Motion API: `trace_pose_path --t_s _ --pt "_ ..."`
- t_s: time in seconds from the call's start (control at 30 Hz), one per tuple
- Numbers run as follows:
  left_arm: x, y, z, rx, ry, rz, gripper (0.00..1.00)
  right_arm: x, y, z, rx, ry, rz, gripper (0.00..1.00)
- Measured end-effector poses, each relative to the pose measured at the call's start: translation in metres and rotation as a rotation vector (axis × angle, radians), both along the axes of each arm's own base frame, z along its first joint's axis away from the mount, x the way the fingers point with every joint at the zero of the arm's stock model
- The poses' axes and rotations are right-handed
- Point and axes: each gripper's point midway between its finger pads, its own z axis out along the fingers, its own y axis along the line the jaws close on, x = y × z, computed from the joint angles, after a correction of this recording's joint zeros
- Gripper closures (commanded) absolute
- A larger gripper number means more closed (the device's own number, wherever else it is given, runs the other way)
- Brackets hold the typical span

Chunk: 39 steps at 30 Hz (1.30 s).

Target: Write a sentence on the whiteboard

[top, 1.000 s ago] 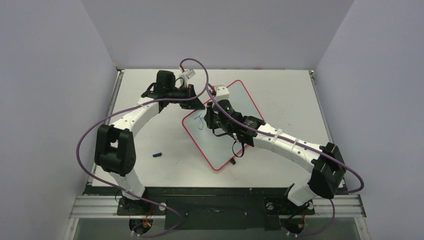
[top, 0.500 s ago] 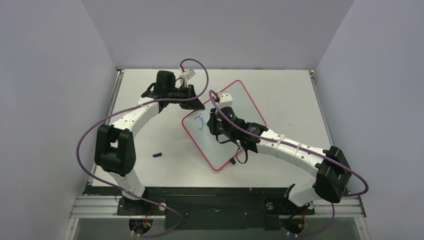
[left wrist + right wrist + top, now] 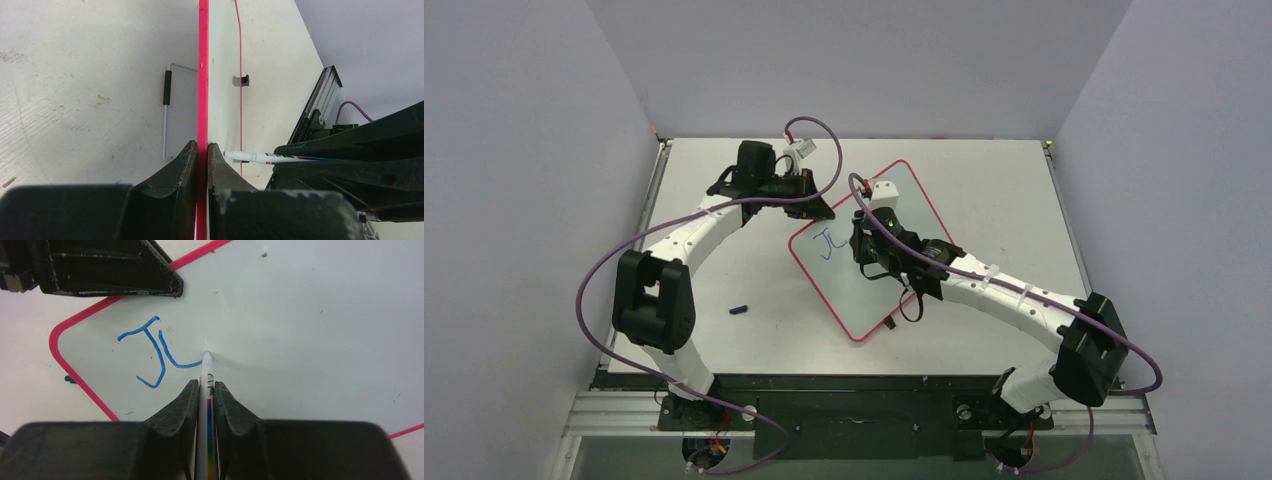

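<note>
The right fingers [image 3: 181, 407] are closed on a white marker pen [image 3: 206, 377], its tip touching the glossy red-framed whiteboard [image 3: 310, 315] beside blue strokes [image 3: 155, 352]. The whiteboard's edge is clamped by the left fingers [image 3: 184, 162], on the tabletop [image 3: 994, 190].

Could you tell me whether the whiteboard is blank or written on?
Written on: the whiteboard carries a blue J and a second stroke at the marker tip.

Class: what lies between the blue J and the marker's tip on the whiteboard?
Right wrist view: a second blue hooked stroke lies there, from beside the blue J to the white marker's tip, on the glossy white, red-framed whiteboard.
</note>
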Motion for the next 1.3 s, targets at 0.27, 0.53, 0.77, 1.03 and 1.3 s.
trace_pose_path --t_s 0.27,0.53,0.77,1.03,1.3 --pt "-0.002 -0.002 0.004 -0.001 -0.011 -0.005 1.0 0.015 0.008 0.018 0.006 -0.024 -0.001 1.0" --pt "-0.002 -0.002 0.003 0.006 -0.012 -0.002 1.0 0.02 0.021 0.028 0.026 -0.029 0.02 1.0" --pt "-0.002 -0.001 0.002 0.01 -0.012 -0.001 1.0 0.016 0.031 0.03 0.031 -0.03 0.048 1.0" --pt "-0.002 -0.001 0.002 0.013 -0.013 0.0 1.0 0.012 0.035 0.029 0.034 -0.029 0.061 1.0" --pt "-0.002 0.001 0.0 0.025 -0.017 0.002 1.0 0.011 0.036 0.025 0.045 -0.032 0.06 1.0"
